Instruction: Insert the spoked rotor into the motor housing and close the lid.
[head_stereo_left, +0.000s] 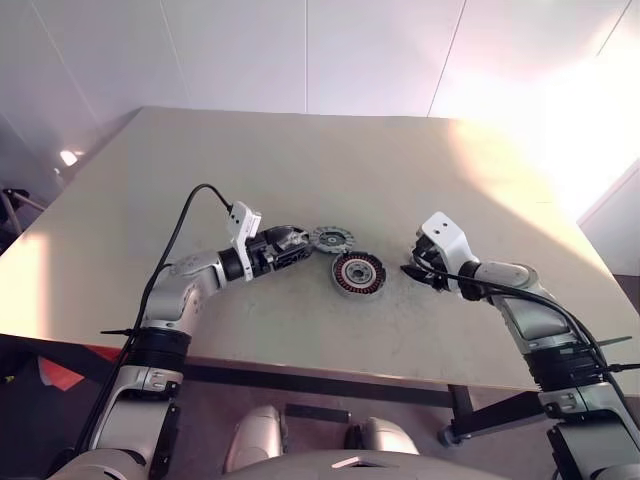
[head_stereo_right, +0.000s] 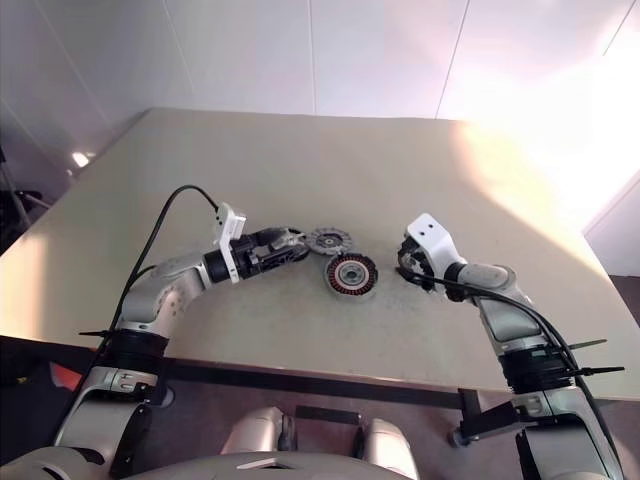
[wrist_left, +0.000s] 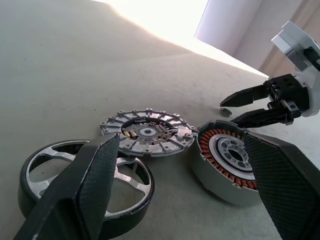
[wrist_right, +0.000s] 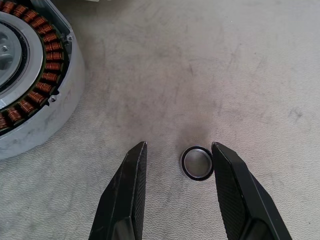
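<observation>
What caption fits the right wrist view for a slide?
Open right gripper fingers straddle a small ring on the table, beside the motor housing.

Head cameras looked down across the table (head_stereo_left: 300, 160) from its near edge; wrist cameras sat low, sharing the motor housing (wrist_left: 225, 160).

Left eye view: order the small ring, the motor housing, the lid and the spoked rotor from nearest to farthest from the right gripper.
From the right gripper:
1. Small ring, between its fingers.
2. Motor housing, toward table centre.
3. Lid, behind the housing.
4. Spoked rotor, farthest, at the left gripper.
</observation>
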